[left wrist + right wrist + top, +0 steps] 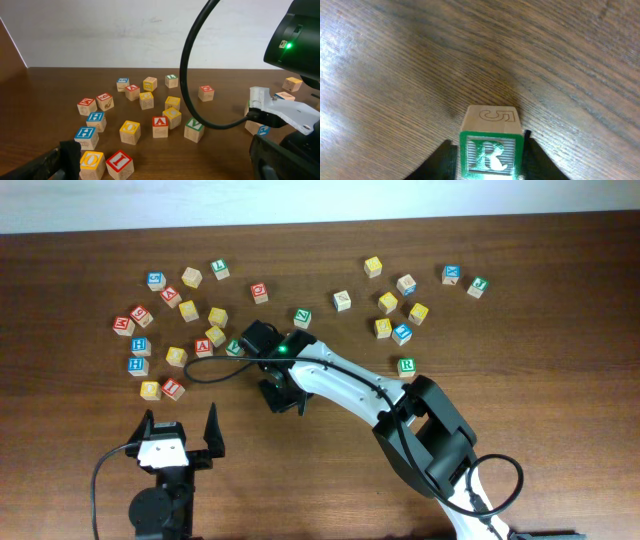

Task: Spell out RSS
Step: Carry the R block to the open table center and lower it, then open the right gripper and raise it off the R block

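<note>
My right gripper (284, 394) is shut on a wooden block with a green-framed animal picture. In the right wrist view the gripper's jaws (492, 167) press both sides of the block, just over bare wood. The block is hidden under the arm in the overhead view. A green R block (407, 365) lies at the right. A red block that looks like an S (139, 313) lies in the left cluster and also shows in the left wrist view (104, 100). My left gripper (182, 432) is open and empty near the front edge; its fingers frame the left wrist view (165, 160).
Several letter blocks lie scattered at the back left (190, 310) and back right (400, 305). A red I block (119, 163) and a yellow O block (92, 163) sit just ahead of my left fingers. A black cable (187, 75) hangs from the right arm.
</note>
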Available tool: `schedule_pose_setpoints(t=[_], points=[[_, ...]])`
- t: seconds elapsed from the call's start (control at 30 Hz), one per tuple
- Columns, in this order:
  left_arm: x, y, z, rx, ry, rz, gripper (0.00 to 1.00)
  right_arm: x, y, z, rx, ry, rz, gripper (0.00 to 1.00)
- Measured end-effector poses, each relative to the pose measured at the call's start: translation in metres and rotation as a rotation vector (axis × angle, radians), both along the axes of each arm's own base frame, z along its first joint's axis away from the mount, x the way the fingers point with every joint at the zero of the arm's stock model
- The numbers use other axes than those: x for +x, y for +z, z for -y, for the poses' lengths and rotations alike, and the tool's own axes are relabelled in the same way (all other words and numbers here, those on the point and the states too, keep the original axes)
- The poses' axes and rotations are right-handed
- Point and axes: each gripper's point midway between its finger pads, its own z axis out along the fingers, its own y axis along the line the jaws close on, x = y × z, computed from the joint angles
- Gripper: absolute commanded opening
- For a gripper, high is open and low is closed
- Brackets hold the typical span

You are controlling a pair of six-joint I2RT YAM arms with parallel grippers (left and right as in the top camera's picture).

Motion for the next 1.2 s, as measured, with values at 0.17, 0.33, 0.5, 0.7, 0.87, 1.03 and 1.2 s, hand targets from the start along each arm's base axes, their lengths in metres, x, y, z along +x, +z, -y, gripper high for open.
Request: schedule_pose_setpoints(t=[0.17,0.33,0.5,0.7,0.87,1.03,1.2], points=[[0.0,0.0,0.0,0.0,0.0,0.0,0.99,0.004,0.0,-0.004,0.022,-0.094,0.002,0.23],[0.0,0.0,0.0,0.0,0.0,0.0,0.99,0.01,0.001,-0.01,0.055,-0.197,0.005,0.23],[0.0,0.0,0.0,0.0,0.0,0.0,0.99,0.01,0.001,-0.011,0.065,-0.275,-0.005,0.23],[0.0,0.0,0.0,0.0,0.0,0.0,0.99,0.012,0.001,-0.013,0.081,-0.349,-0.011,0.24],[0.0,0.0,0.0,0.0,0.0,0.0,0.99,0.012,0.001,-0.013,0.083,-0.37,-0.014,0.45],[0.0,0.0,0.0,0.0,0.0,0.0,0.99,0.012,-0.001,-0.012,0.077,-0.373,-0.019,0.49],[0.0,0.0,0.0,0.0,0.0,0.0,0.99,0.011,-0.001,-0.011,0.069,-0.368,-0.023,0.52]])
